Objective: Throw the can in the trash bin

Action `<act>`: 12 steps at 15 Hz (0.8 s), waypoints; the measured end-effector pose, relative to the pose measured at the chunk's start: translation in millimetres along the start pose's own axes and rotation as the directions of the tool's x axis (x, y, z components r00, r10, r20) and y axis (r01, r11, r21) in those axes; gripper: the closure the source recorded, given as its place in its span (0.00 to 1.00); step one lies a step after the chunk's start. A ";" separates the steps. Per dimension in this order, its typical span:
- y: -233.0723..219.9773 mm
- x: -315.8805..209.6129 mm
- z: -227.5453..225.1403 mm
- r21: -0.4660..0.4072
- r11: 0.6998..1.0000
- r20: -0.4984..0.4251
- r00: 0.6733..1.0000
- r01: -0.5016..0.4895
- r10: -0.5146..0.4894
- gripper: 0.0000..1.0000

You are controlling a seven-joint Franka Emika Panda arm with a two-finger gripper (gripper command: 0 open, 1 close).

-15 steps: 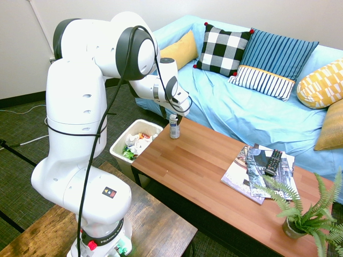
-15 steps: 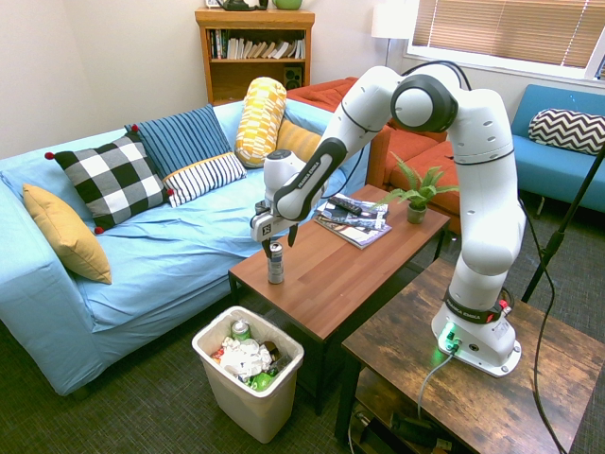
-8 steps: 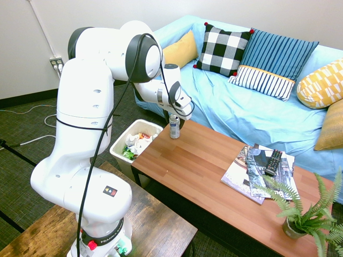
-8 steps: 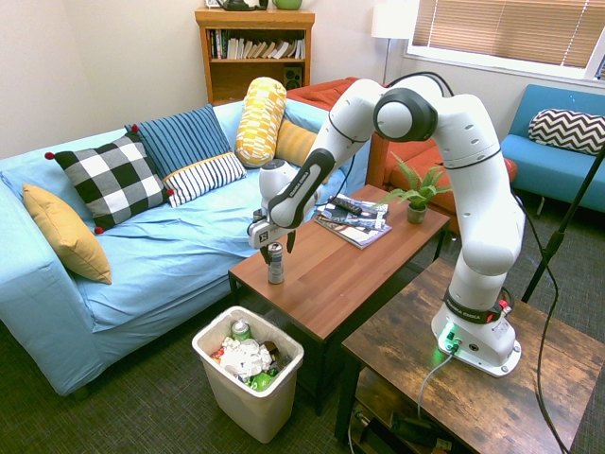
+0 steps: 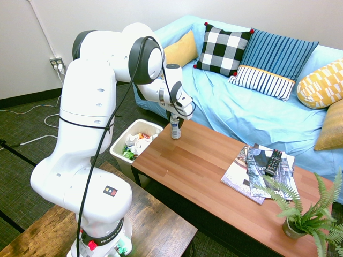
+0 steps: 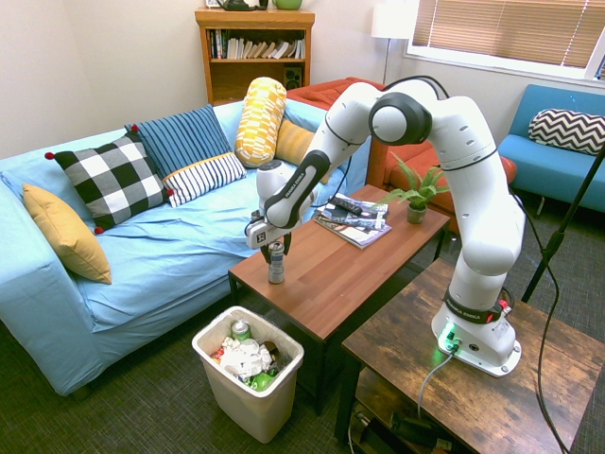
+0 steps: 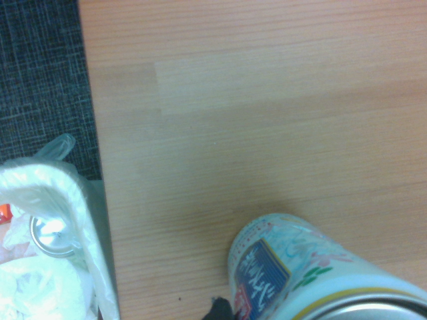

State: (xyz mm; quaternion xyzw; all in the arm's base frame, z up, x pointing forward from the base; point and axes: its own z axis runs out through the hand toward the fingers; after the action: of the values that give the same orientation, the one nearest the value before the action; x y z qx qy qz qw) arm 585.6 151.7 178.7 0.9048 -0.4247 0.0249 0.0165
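Silver-grey metal, slim and upright, the can (image 5: 175,128) stands at the corner of the wooden worktop (image 5: 214,176) nearest the sofa (image 5: 252,107). In the wrist view the can (image 7: 313,273) shows a pale body with a dark blue label panel, faint bluish and green marks and a yellow band under the rim. The gripper (image 6: 275,244) sits directly over its top; whether the jaws are released or clenched cannot be told. Below the worktop end, on the floor, stands the white trash bin (image 6: 274,402), holding wrappers, paper and another can.
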 end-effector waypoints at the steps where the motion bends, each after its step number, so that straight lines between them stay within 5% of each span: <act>1: -2.1 -0.4 -2.5 -0.007 1.000 -0.001 1.000 0.002 -0.002 1.00; 4: -13.8 -26.9 -16.1 -0.025 0.998 -0.012 0.999 0.052 -0.052 1.00; 12: -60.5 -234.6 -11.5 -0.046 0.958 -0.055 0.957 0.282 -0.284 1.00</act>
State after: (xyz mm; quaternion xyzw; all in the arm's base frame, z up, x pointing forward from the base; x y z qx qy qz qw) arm 482.1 371.1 175.8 0.9546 -0.2906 0.0418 0.0501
